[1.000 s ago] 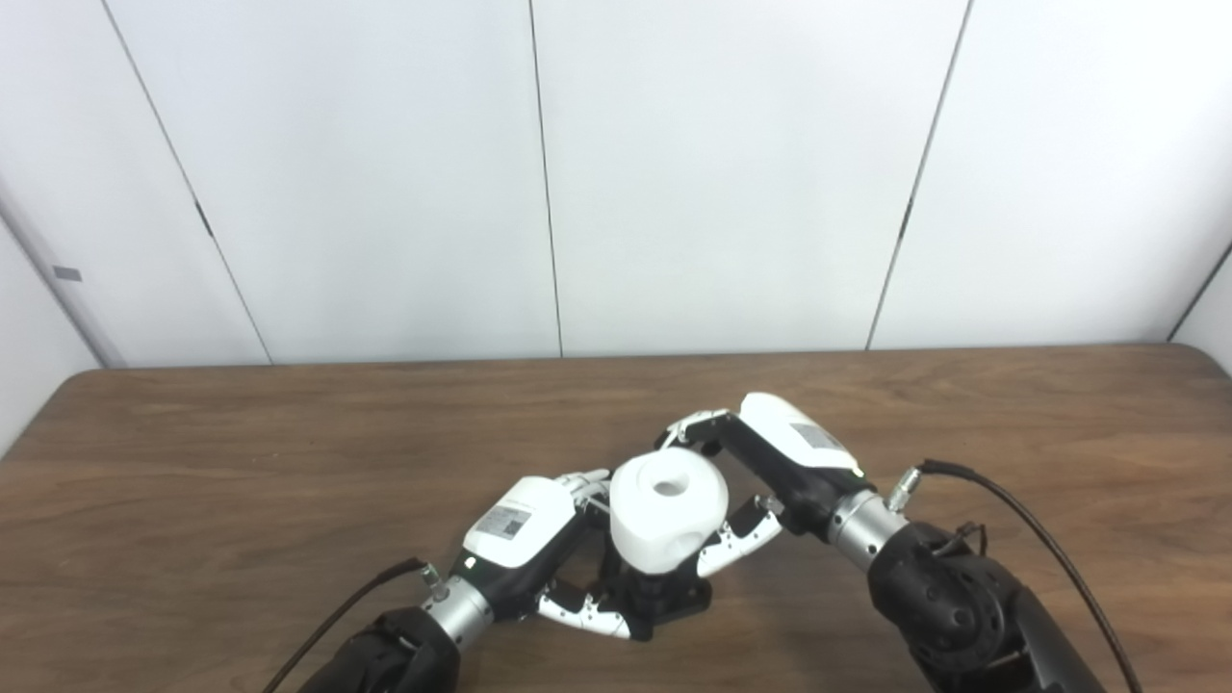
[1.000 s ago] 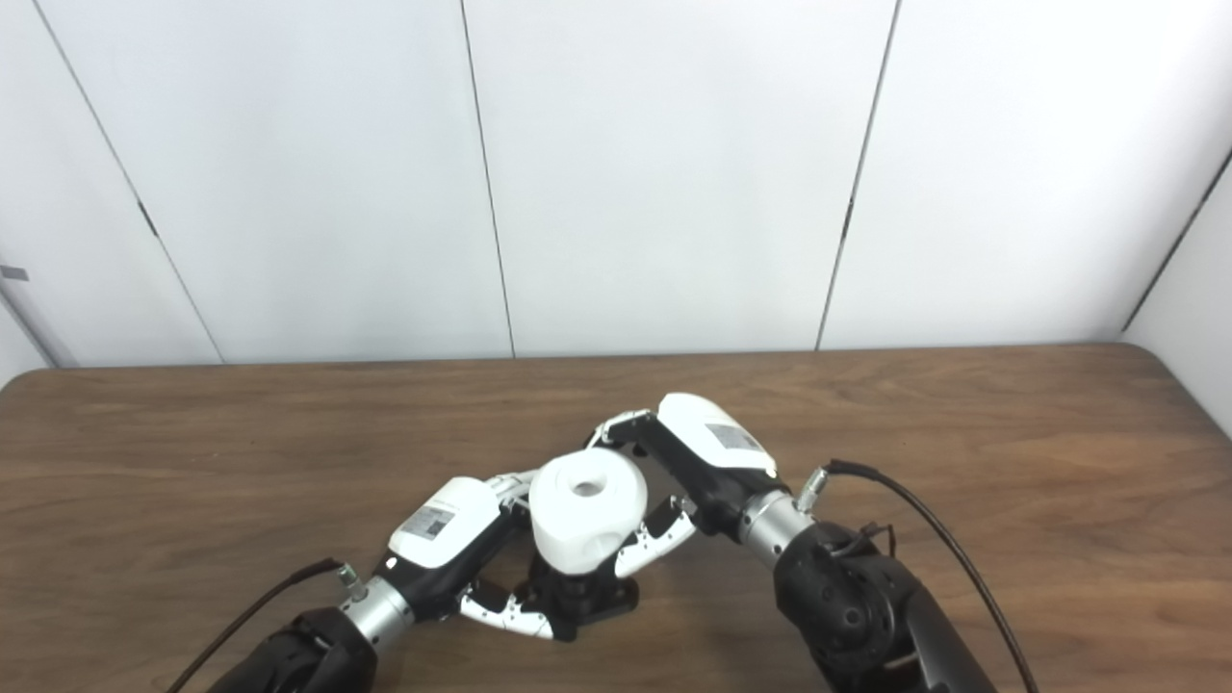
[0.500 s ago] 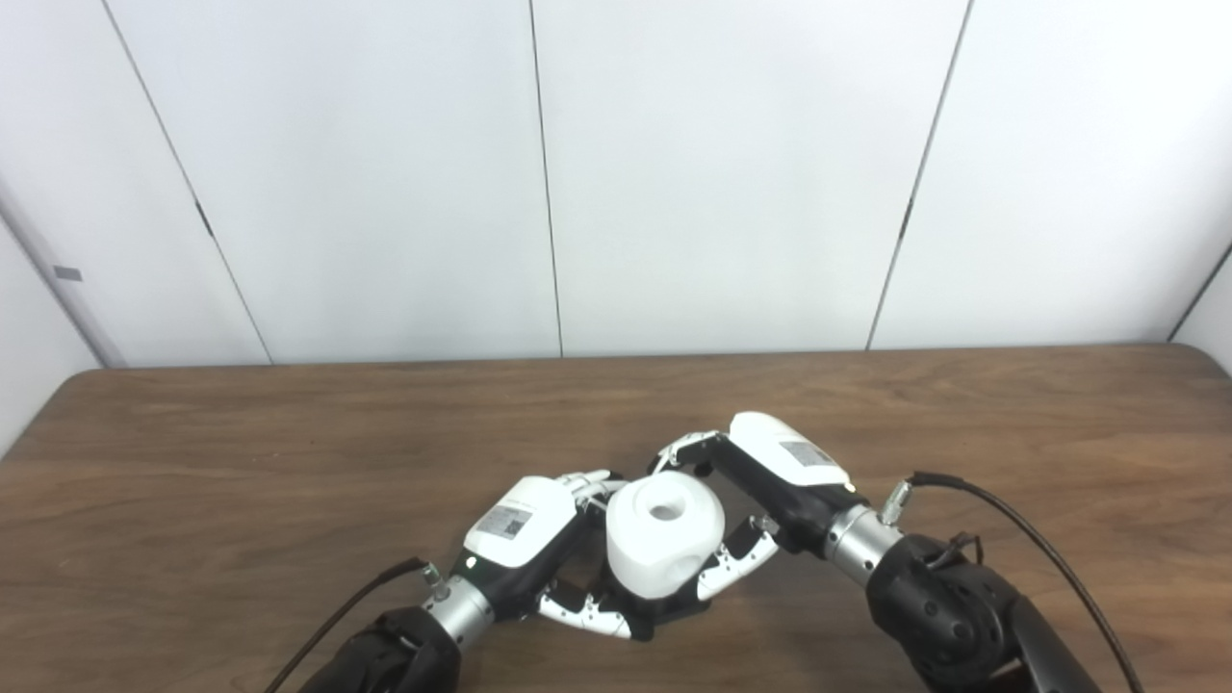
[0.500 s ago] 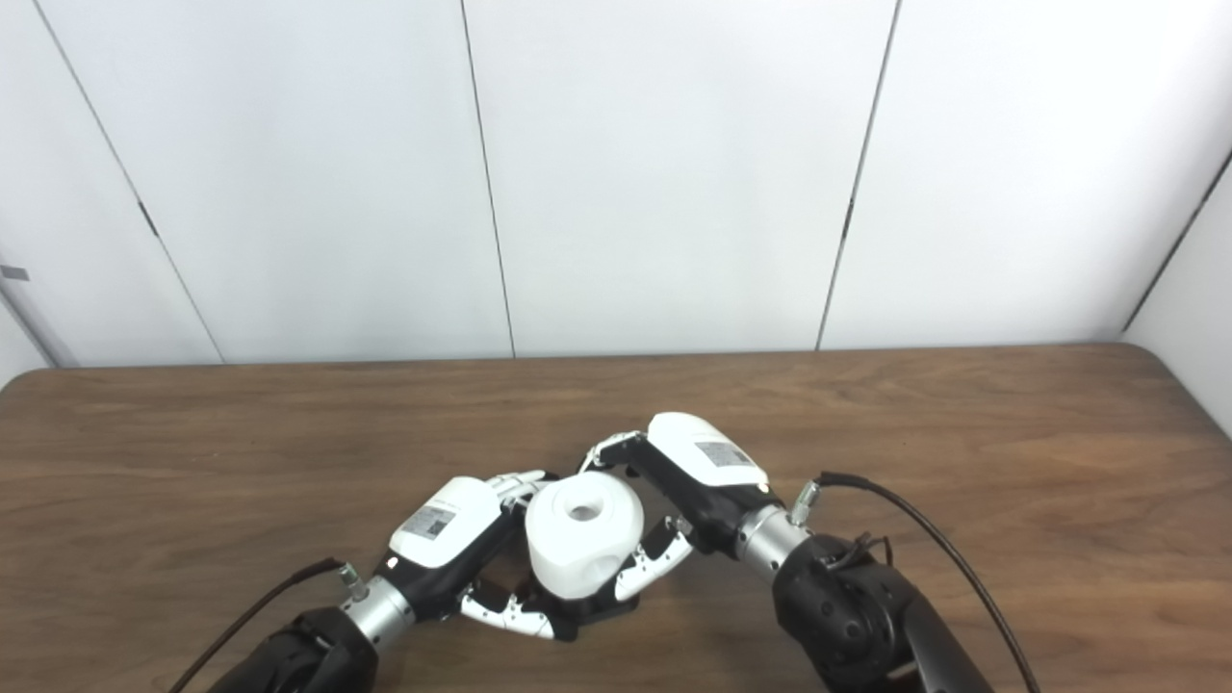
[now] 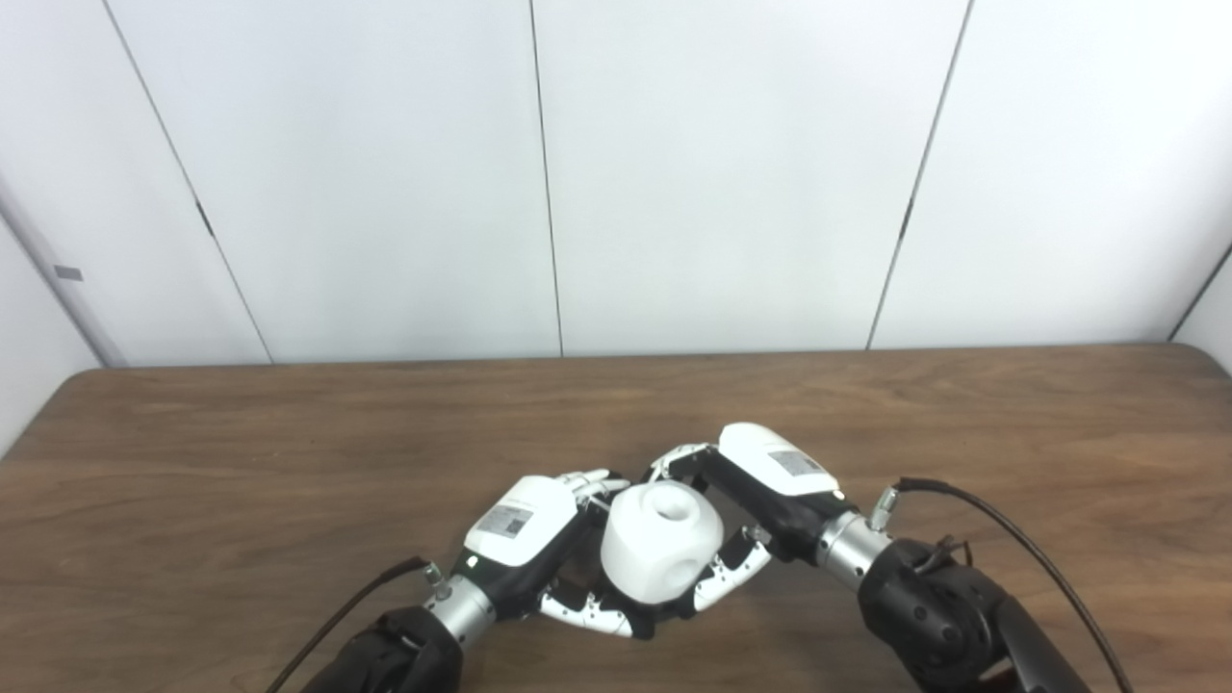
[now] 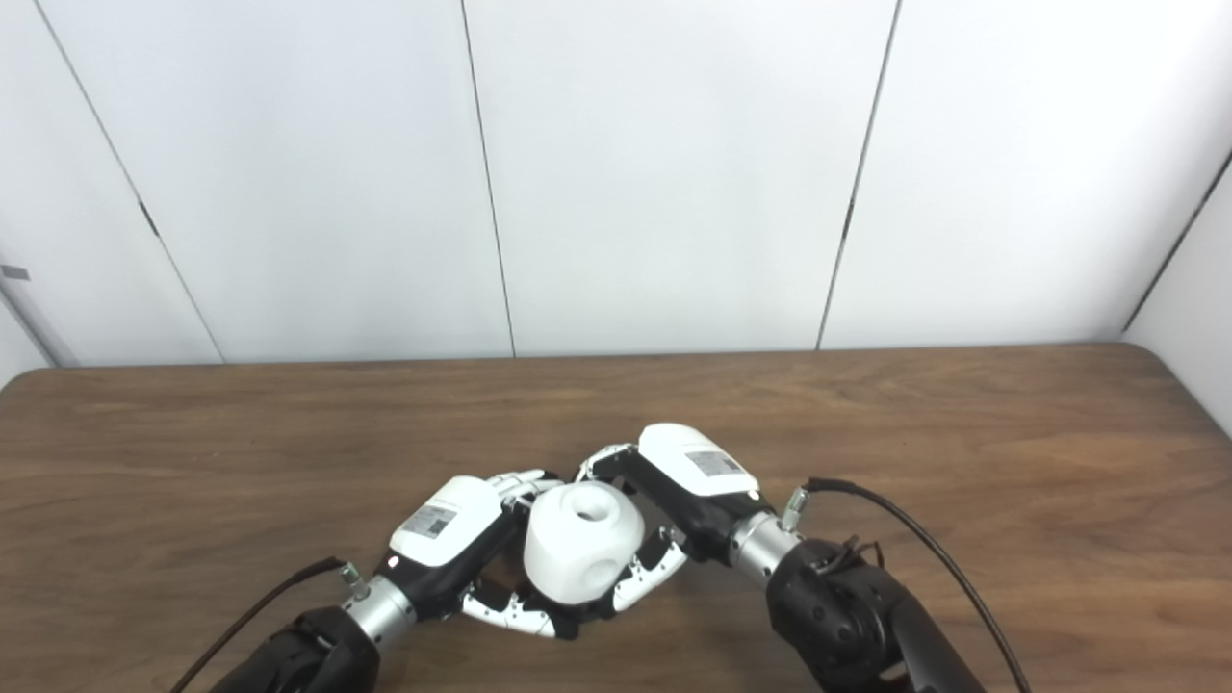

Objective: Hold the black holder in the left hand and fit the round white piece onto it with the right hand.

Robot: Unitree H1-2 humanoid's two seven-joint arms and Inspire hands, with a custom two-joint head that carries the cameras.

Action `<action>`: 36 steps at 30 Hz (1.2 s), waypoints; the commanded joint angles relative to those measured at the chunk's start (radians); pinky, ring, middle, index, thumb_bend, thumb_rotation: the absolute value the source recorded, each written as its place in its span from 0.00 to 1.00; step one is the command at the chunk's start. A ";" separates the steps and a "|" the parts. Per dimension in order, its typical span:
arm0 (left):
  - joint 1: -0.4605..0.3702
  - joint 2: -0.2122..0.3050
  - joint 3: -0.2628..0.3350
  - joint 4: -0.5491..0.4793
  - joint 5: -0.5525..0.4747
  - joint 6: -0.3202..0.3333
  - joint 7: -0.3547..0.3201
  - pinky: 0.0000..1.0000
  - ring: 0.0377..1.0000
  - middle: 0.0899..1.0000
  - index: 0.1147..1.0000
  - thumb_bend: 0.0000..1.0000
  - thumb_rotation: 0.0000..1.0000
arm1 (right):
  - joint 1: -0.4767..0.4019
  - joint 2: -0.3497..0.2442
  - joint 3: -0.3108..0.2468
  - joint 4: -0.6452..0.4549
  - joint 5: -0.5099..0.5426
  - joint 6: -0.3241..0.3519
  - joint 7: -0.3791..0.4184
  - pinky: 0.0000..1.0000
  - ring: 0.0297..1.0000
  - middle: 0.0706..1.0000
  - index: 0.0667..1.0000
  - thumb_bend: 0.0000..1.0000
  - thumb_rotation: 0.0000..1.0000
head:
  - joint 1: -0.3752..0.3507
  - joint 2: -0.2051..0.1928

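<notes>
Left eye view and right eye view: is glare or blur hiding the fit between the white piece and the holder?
Left eye view: lighting is even, no glare; the round white piece is sharp but bright, its surface detail washed out. Right eye view: equally sharp; the black holder is a dark sliver, hidden by the piece and both hands, left hand and right hand, not by blur. The wooden table shows soft shadows only.

A brown wooden table (image 5: 192, 481) fills the lower half; white wall panels (image 5: 722, 173) stand at twelve o'clock.

White-shelled left hand (image 5: 525, 525), right hand (image 5: 770, 467), silver wrists, black forearms, cables
</notes>
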 commanded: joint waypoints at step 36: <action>0.036 0.017 -0.034 0.024 0.068 0.076 -0.107 0.88 0.91 0.85 0.42 0.52 0.06 | -0.013 -0.008 -0.052 -0.011 -0.006 0.029 0.030 0.70 0.79 0.84 0.97 0.91 0.26 | -0.004 0.026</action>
